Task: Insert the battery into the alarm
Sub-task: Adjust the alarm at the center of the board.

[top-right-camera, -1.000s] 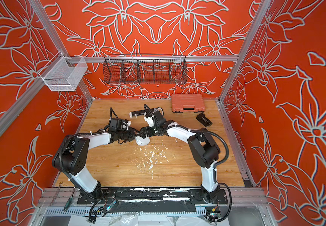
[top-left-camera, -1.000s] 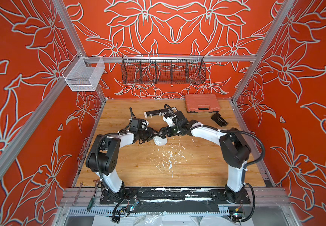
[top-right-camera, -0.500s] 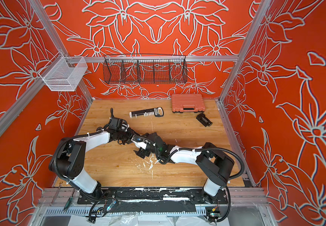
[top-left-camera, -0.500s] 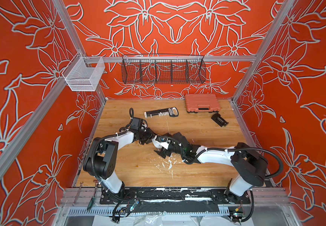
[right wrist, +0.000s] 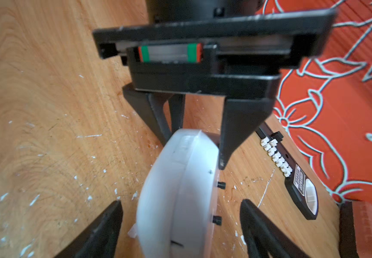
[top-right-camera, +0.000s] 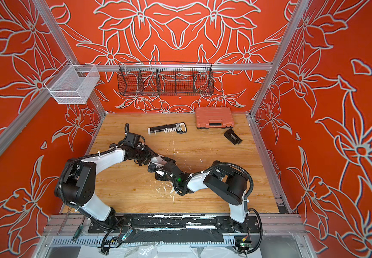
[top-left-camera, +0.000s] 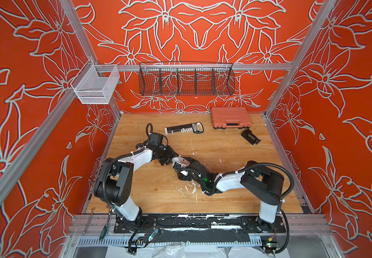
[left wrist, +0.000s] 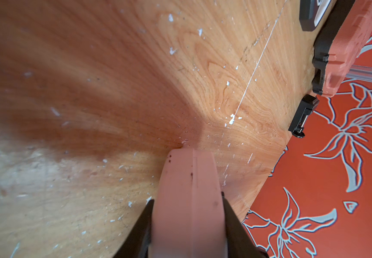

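**Alarm clock clamped on edge where the two arms meet**

Near the middle of the wooden surface (top-left-camera: 225,201) the two arms meet nose to nose. The left arm (top-left-camera: 140,157) reaches in from its own side. Its jaws are closed on the alarm clock (right wrist: 180,189), one pressed to each flat face, so the white, rounded body stands on edge. In the left wrist view the clock (left wrist: 189,201) fills the gap between those jaws (it looks pinkish there rather than white). A seam runs round its rim, and two small black knobs (right wrist: 221,185) stick out of the face on the side of the long tool.

The right arm (top-left-camera: 227,179) comes in from the opposite side. Its jaws are open and stand on either side of the clock's rim. A strip of wood shows between each jaw and the white plastic, and neither touches it. Whether the clock's lower edge rests on the wood cannot be told. In both top views only a sliver of white (top-left-camera: 177,160) (top-right-camera: 157,159) shows between the black wrists.

Toward the back of the surface, well apart from the arms, lie a long black-and-white tool (top-left-camera: 183,129), an orange case (top-left-camera: 229,117) and a black ribbed block (top-left-camera: 250,137) near the case's corner. White flecks (top-left-camera: 194,189) dot the wood beside the right arm.
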`<state>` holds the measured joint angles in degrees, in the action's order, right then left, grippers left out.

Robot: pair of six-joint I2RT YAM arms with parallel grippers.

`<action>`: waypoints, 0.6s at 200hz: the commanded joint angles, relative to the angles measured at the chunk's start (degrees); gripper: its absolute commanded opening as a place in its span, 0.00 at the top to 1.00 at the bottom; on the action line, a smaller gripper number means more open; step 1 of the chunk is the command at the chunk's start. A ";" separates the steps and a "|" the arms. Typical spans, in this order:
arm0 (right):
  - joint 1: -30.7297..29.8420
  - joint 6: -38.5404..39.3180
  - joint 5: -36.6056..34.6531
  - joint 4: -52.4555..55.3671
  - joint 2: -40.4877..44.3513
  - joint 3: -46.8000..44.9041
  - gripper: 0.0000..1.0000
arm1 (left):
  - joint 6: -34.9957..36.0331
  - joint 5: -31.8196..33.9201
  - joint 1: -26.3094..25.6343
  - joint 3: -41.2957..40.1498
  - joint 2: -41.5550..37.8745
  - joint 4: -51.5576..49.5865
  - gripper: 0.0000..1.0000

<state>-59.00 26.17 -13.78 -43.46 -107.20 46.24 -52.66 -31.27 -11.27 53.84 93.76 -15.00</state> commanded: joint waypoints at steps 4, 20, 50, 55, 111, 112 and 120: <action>-0.39 0.87 -4.32 -3.33 -1.43 1.13 0.25 | -1.21 0.46 -0.33 0.99 -1.40 -2.60 0.72; -0.50 1.54 -5.20 -3.76 -1.81 1.21 0.32 | -1.47 0.29 -0.42 0.82 -1.50 -2.58 0.72; -0.50 2.08 -4.43 -3.69 -2.17 1.05 0.48 | -1.74 -0.20 -0.42 0.85 -1.22 -2.05 0.72; -0.59 1.92 -4.17 -3.65 -2.14 1.03 0.51 | -1.78 -0.20 -0.42 0.82 -1.16 -2.18 0.72; -0.59 -0.26 -4.59 -3.27 -2.21 1.06 0.61 | -1.76 -0.20 -0.42 1.44 -1.72 -2.57 0.64; -0.59 -0.30 -4.59 -3.33 -2.18 1.01 0.61 | -1.75 -0.15 -0.42 1.44 -1.77 -2.53 0.64; -0.50 -1.02 -4.41 -3.56 -1.98 0.81 0.62 | -1.58 -0.04 -0.42 1.44 -2.11 -2.34 0.57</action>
<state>-59.96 27.75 -16.80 -45.50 -108.55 46.24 -56.49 -30.37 -11.29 54.37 93.71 -15.77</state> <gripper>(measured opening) 0.451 0.389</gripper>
